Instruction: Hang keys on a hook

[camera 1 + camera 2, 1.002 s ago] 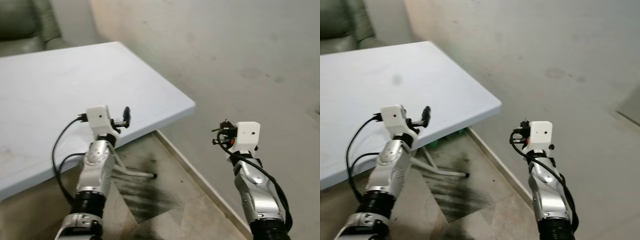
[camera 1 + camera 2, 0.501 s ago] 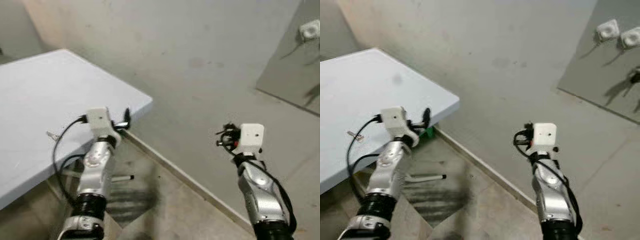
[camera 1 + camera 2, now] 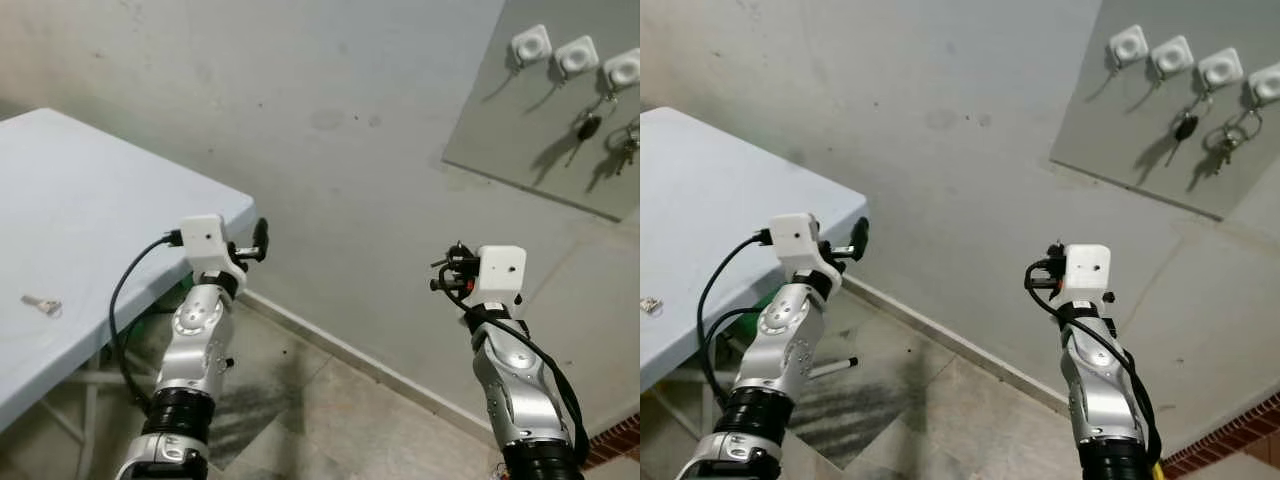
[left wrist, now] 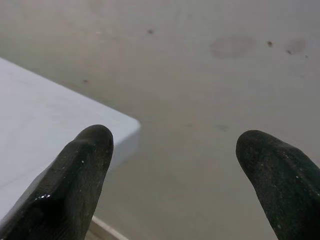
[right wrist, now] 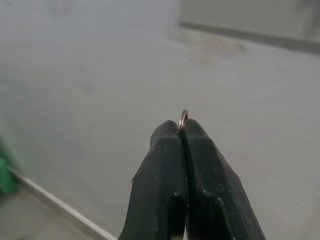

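4 white hooks (image 3: 1173, 56) sit in a row on a grey panel (image 3: 1110, 150) high on the wall, and 2 of them already carry keys. The right gripper (image 5: 181, 131) has its fingers pressed together on a key ring (image 5: 183, 118), held up well short of the panel. The left gripper (image 4: 175, 165), fingers wide apart, hangs by the white table (image 3: 90, 190) corner. A small key (image 3: 40, 304) lies near the table's near edge. Reaching and hooking are left.
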`<state>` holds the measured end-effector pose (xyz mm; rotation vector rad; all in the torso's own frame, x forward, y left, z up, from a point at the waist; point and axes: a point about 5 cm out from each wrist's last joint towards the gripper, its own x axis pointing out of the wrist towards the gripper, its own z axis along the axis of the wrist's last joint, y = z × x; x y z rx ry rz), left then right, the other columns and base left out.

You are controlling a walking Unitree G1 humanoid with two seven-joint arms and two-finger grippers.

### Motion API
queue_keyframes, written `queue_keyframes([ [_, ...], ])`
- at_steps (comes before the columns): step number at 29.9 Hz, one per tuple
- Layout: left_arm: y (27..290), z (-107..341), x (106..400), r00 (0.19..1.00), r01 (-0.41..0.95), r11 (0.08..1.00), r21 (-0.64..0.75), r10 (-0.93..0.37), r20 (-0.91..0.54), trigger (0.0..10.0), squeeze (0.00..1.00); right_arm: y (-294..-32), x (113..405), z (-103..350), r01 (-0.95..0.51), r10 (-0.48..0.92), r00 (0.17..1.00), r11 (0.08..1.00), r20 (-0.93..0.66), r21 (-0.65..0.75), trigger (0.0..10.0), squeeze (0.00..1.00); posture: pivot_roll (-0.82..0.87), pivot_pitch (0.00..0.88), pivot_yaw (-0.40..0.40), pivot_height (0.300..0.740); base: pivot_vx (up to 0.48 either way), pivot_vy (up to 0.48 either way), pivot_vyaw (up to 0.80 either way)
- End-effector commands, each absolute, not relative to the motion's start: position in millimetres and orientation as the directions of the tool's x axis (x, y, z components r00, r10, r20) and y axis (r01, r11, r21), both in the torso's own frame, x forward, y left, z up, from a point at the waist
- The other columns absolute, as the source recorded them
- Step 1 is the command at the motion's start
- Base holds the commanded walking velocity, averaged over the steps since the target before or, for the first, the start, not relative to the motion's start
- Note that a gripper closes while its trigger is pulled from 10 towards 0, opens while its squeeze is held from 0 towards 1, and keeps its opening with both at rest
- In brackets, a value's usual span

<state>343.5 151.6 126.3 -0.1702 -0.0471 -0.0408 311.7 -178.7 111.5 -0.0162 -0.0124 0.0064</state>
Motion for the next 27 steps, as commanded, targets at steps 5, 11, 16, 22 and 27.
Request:
queue_keyframes([
  [5,140.0,128.6,344.5,0.995,0.093,0.982,-0.163,-0.086,0.053,10.0,0.0,-186.8,311.0,117.3,0.031,-0.03,0.999,0.999,0.042,-0.015,10.0,0.0,0.05,0.0,0.002,0.74,0.0,0.0,-0.72],
  [11,137.6,129.1,346.7,0.993,0.112,0.981,-0.161,-0.106,0.045,10.0,0.0,-191.4,306.4,116.7,0.071,-0.071,0.996,0.997,0.05,-0.005,10.0,0.0,0.02,0.0,0.033,0.74,0.0,0.0,-0.72],
  [16,133.3,130.2,349.1,0.991,0.135,0.979,-0.151,-0.131,0.038,10.0,0.0,-193.3,300.4,113.4,0.096,-0.096,0.994,0.995,0.047,0.004,10.0,0.0,0.0,0.0,0.06,0.74,0.0,0.0,-0.72],
  [22,131.5,130.6,350.0,0.988,0.154,0.977,-0.147,-0.151,0.032,10.0,0.0,-193.1,295.1,110.0,0.117,-0.118,0.992,0.993,0.04,0.012,10.0,0.0,-0.01,0.0,0.073,0.74,0.0,0.0,-0.72],
  [27,132.3,130.4,350.6,0.988,0.151,0.978,-0.146,-0.149,0.029,10.0,0.0,-189.7,295.6,110.8,0.105,-0.107,0.993,0.994,0.046,0.035,10.0,0.0,-0.01,0.0,0.071,0.74,0.0,0.0,-0.52],
])
